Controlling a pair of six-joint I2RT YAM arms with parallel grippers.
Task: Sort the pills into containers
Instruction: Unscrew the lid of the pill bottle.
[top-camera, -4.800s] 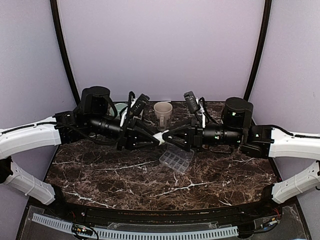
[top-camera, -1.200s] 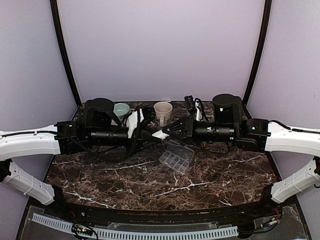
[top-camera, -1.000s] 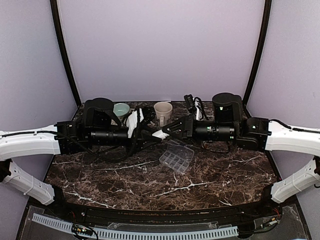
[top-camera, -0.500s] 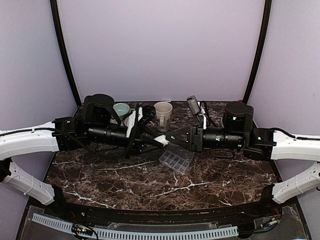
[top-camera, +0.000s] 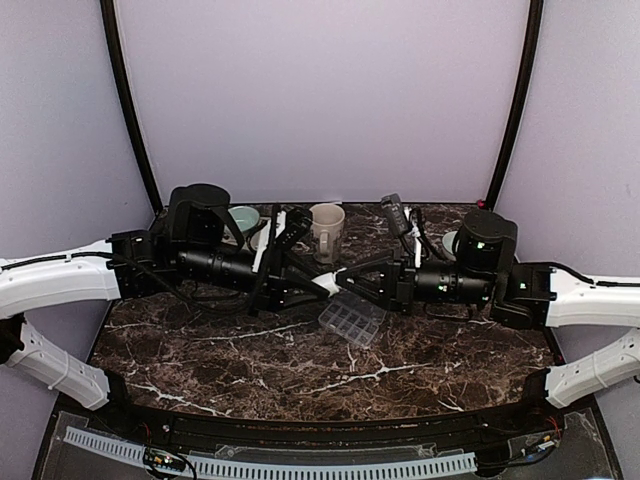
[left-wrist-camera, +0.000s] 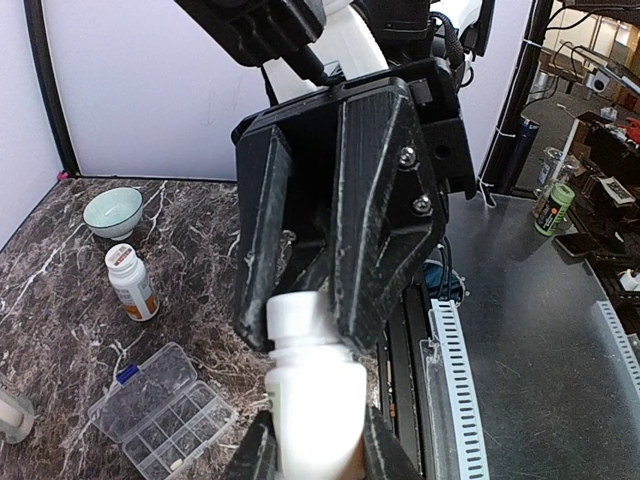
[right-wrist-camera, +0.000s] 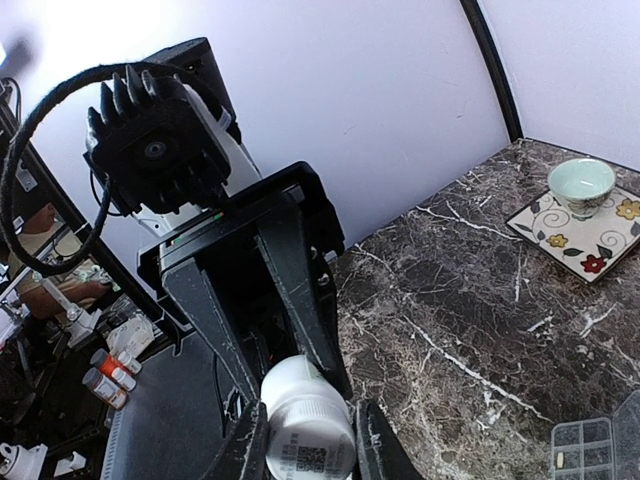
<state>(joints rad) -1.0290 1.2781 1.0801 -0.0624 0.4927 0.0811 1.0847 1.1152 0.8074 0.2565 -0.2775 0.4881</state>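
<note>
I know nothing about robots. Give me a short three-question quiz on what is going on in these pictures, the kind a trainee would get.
1. True or false: the left gripper and the right gripper are both closed on the same white bottle.
2. Where is the clear pill organizer? A) held in a gripper B) lying on the table C) stacked on the bottle
3. In the right wrist view, what does the pale green bowl sit on?

Key: 1 true; 2 B; 3 a patterned square plate.
</note>
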